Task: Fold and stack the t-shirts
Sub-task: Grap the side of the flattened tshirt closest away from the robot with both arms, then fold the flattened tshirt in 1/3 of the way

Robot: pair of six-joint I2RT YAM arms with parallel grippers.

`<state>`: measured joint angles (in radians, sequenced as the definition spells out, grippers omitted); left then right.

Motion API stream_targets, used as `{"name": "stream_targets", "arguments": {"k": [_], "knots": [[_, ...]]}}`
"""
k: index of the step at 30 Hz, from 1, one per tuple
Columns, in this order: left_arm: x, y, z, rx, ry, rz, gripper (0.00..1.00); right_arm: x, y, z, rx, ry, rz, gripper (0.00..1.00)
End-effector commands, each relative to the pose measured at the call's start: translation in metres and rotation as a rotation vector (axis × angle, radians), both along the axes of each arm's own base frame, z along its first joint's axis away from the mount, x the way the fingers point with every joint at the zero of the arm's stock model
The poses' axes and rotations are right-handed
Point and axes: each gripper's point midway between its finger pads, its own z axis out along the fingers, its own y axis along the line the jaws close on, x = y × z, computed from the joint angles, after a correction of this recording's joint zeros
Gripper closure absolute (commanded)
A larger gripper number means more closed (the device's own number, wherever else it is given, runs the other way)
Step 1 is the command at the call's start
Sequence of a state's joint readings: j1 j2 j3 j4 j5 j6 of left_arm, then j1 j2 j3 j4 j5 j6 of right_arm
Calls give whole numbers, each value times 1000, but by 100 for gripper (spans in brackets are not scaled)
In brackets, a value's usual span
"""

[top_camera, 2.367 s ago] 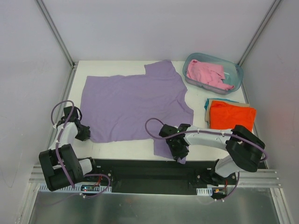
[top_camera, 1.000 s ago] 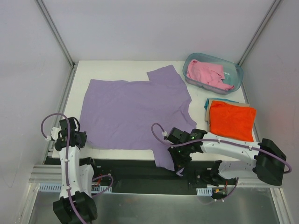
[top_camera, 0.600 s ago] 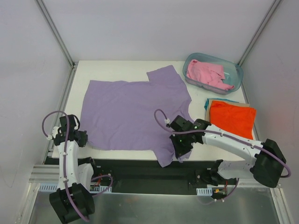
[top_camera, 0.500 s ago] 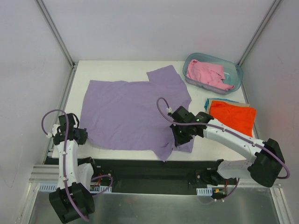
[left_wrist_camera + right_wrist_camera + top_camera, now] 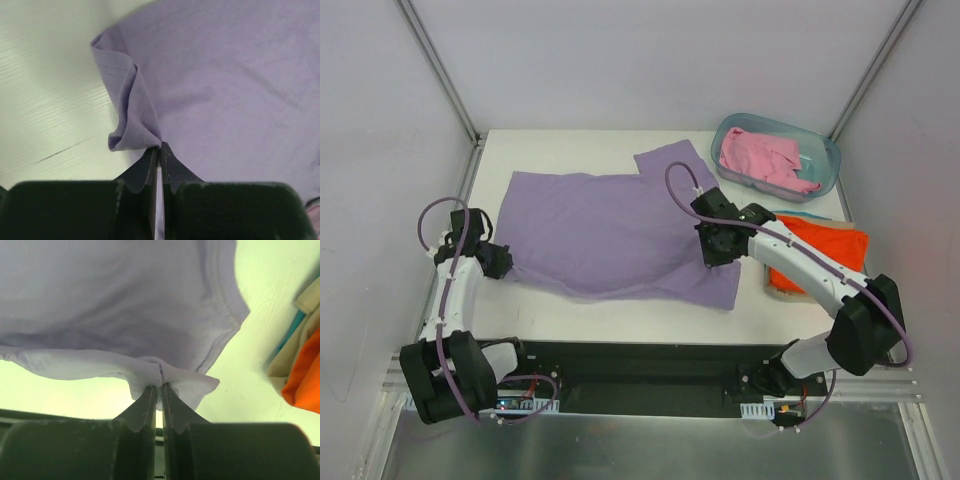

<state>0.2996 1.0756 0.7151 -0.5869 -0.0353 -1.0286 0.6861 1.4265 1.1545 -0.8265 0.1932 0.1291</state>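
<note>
The lavender-purple t-shirt [image 5: 610, 225] lies across the middle of the table, its near edge lifted and folding back over itself. My left gripper [image 5: 501, 262] is shut on its near-left corner [image 5: 131, 131]. My right gripper [image 5: 715, 250] is shut on a bunched hem [image 5: 161, 371] of the same shirt, held above the cloth near its right side. A folded orange t-shirt [image 5: 825, 250] lies on a teal one [image 5: 800, 216] at the right. The pink t-shirt [image 5: 765, 160] is crumpled in the tub.
A translucent blue-green tub [image 5: 827, 155] stands at the back right corner. A tan sheet [image 5: 782, 292] sits under the orange stack. Frame posts rise at both back corners. Bare white table [image 5: 570, 145] shows behind the shirt and along the near edge.
Both grippers have carried the shirt's near edge away from the table's front, the right one far back and up; the purple flap still hangs from the right gripper.
</note>
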Motion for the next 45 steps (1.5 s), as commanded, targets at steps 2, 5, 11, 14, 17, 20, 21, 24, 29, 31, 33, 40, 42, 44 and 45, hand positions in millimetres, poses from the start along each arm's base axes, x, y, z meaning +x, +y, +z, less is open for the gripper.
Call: {"name": "stream_targets", "arguments": {"k": [2,5,11,14,17,20,21,24,29,31,33,40,42,44,45], "knots": [[27,-1,13,61,-16,-51,100,34,-7,27,-25,-83,-28,99],[34,3,13,70,-6,-38,100,46,-13,27,-46,-73,-41,99],[47,14,17,107,7,-21,100,68,-19,31,-53,-67,-71,99],[56,17,17,111,16,-18,100,78,-19,30,-60,-68,-58,99],[61,18,13,102,36,-22,100,86,-19,26,-67,-54,-71,99],[66,20,9,105,55,-20,100,96,-20,23,-72,-50,-56,99],[67,22,6,108,66,-15,100,97,-19,19,-70,-38,-56,99],[73,23,3,109,80,-24,100,107,-19,17,-69,-33,-60,99],[85,25,-1,113,104,-61,99,125,-22,12,-87,-31,-65,98],[86,26,-8,110,126,-71,91,131,-23,4,-94,-14,-73,95],[90,30,-11,122,140,-67,80,144,-21,-1,-103,-25,-78,88],[107,30,12,127,70,-102,1,174,-26,4,-131,-42,-86,32],[106,29,26,137,30,-114,1,168,-23,20,-88,-75,-87,15],[100,27,35,147,2,-134,1,153,-22,26,-33,-89,-79,5],[99,22,38,132,-11,-152,1,146,-21,25,-11,-84,-78,3]]}}
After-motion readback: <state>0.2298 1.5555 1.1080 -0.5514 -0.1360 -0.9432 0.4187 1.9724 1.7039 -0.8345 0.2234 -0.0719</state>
